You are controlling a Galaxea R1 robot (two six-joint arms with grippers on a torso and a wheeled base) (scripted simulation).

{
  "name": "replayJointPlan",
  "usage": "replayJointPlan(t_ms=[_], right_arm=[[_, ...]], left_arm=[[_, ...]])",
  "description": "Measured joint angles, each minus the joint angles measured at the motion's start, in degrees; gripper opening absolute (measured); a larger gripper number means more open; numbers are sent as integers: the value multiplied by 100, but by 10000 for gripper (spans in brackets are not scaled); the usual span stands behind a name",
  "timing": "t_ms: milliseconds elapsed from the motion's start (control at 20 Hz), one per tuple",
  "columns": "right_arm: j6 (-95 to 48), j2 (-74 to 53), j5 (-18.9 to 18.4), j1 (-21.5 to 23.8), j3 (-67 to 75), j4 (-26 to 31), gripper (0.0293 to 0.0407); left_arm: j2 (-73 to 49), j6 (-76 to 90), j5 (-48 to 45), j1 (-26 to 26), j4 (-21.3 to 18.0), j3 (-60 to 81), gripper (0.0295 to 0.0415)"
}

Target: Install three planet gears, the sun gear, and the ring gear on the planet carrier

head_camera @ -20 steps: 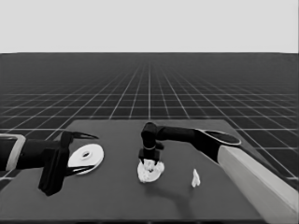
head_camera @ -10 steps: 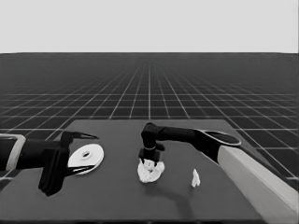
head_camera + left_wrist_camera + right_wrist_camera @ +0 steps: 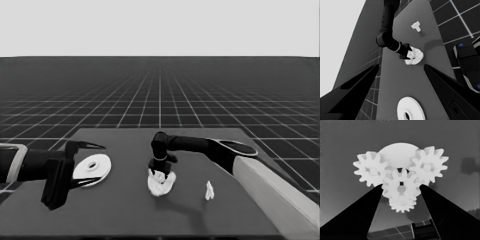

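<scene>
Watching the last second, I see my right pincer [image 3: 161, 172] twist a little: it stays clamped on the middle gear [image 3: 401, 187], seated among three other gears [image 3: 371, 171] on the smaller round part [image 3: 397, 153] mid-surface [image 3: 125, 210]. The larger round part [image 3: 412, 106] lies far left under my parked, wide-open left pincer [image 3: 95, 164], so I judge capping comes next.

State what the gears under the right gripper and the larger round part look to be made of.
The gears look like matte white plastic: evenly pale, crisp moulded teeth, no glint. This is a render, so that is only a guess. The larger round part, under the parked left gripper, shows the same flat white, smooth finish. The right gripper has its fingers either side of the middle gear.
</scene>
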Motion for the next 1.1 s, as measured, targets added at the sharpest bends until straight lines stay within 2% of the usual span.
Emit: replayJointPlan(t_ms=[1100], right_arm=[[1320,0,0,1,0,0,309]], left_arm=[[0,0,0,0,0,0,385]])
